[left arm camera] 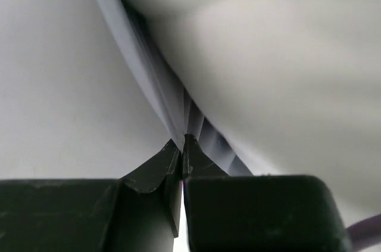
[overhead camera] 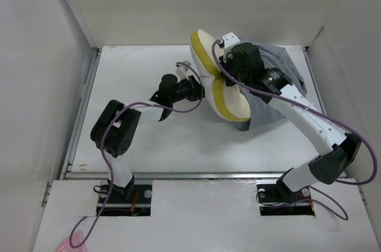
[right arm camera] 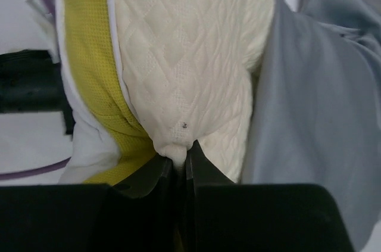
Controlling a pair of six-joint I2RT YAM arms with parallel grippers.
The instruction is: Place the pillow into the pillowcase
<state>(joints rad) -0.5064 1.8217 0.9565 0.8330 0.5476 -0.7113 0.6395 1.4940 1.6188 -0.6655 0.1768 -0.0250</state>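
The pillow (overhead camera: 229,100), cream with a yellow edge, stands bunched and pinched in the middle at the back centre of the table. The grey pillowcase (overhead camera: 289,67) lies wrinkled behind and right of it, partly under my right arm. My right gripper (overhead camera: 223,64) is shut on a pinch of the pillow's cream quilted face (right arm camera: 184,67), with the pillowcase (right arm camera: 315,115) just to the right of it. My left gripper (overhead camera: 201,88) is against the pillow's left side. In the left wrist view this gripper (left arm camera: 181,142) is shut on a thin fold of white fabric (left arm camera: 149,79), which looks like the pillow's own cover.
White walls (overhead camera: 71,37) enclose the white table (overhead camera: 143,145) on the left, back and right. A metal rail (overhead camera: 196,174) runs along the front edge. Purple cables (overhead camera: 178,108) loop off both arms.
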